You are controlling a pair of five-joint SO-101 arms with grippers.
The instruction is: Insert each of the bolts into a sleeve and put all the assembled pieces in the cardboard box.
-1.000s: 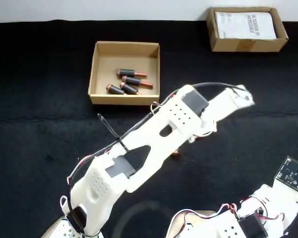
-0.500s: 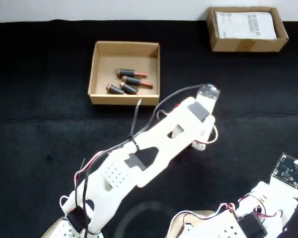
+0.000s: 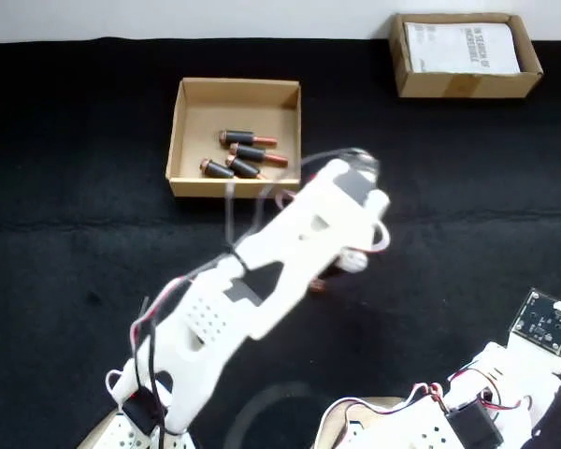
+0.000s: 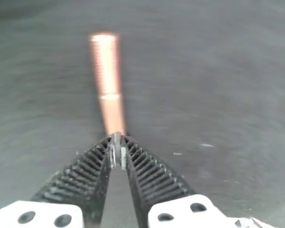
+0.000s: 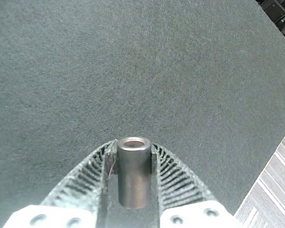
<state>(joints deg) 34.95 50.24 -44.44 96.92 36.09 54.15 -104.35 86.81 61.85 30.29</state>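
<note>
The black-clothed table [image 3: 56, 281] carried everything, and across the middle of it stretched the left arm [image 3: 280, 253], big and white, reaching out over open cloth just short of the cardboard box [image 3: 182, 131]. That box sat at the far side with its mouth up, within reach of the arm, which looked sensible for a drop-off point. The right arm [image 3: 505, 393] was tucked in at the near right corner, well apart from the box, and I'd judge it was placed there to present its part rather than deliver anything. In the box lay four assembled pieces [image 3: 243, 154], by my count, bunched near its right wall, so a good share of the job looked done. Down to the grippers: the right gripper [image 5: 133, 145] was clamped on a dark sleeve [image 5: 133, 175], fingers on its sides, the open bore facing out past the fingertips, clear for something to enter. The left gripper [image 4: 116, 141] was pinched tight on one end of a copper bolt [image 4: 107, 80], the threaded length sticking straight out beyond the tips over bare cloth. Held that way, the shaft was free to slide into the bore; the pairing had not yet happened.
</note>
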